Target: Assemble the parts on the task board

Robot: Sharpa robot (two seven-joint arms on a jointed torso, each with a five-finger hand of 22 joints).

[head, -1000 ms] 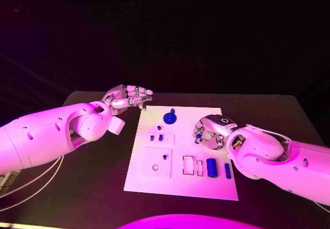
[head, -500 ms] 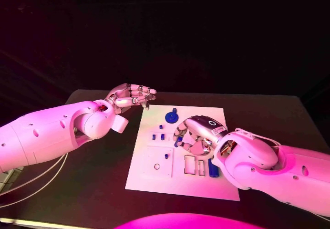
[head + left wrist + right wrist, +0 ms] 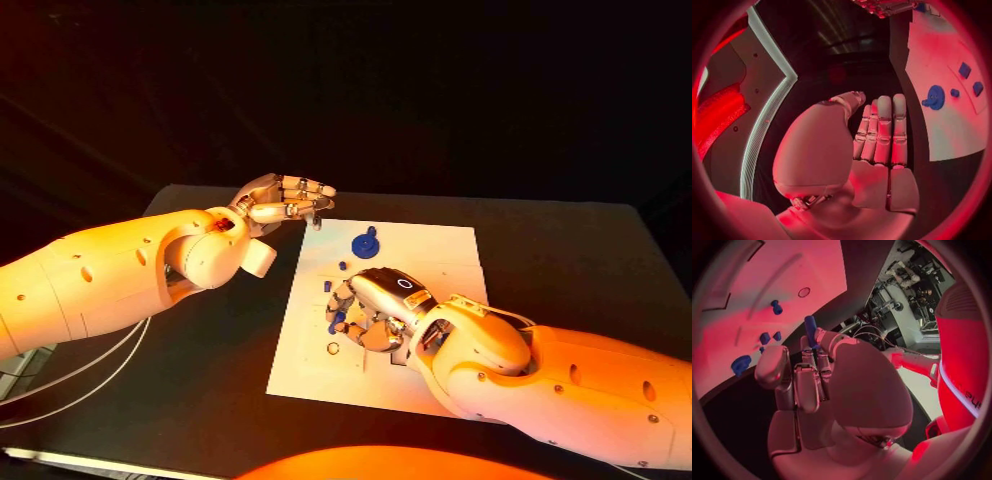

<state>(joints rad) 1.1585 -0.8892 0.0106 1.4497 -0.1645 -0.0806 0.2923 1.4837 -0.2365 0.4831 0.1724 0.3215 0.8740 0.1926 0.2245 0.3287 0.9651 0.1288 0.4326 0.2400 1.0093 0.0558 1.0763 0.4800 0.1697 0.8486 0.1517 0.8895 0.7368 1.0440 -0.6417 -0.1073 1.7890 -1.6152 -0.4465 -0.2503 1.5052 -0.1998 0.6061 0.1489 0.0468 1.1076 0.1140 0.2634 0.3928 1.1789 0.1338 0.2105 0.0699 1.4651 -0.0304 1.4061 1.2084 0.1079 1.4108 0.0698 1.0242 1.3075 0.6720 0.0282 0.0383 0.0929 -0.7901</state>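
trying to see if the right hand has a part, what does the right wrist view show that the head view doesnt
Only the right wrist view: the long shape of the blue part held in the fingers of the right hand, over the task board.

Only the head view: the left hand, fingers curled and holding nothing, raised beyond the board's far left corner, and the black table. The blue part shows at the right hand's fingertips there too.

Both: the right hand, the white task board and the round blue part on it.

No text, label or number can be read except a few letters on the robot's body in the right wrist view.
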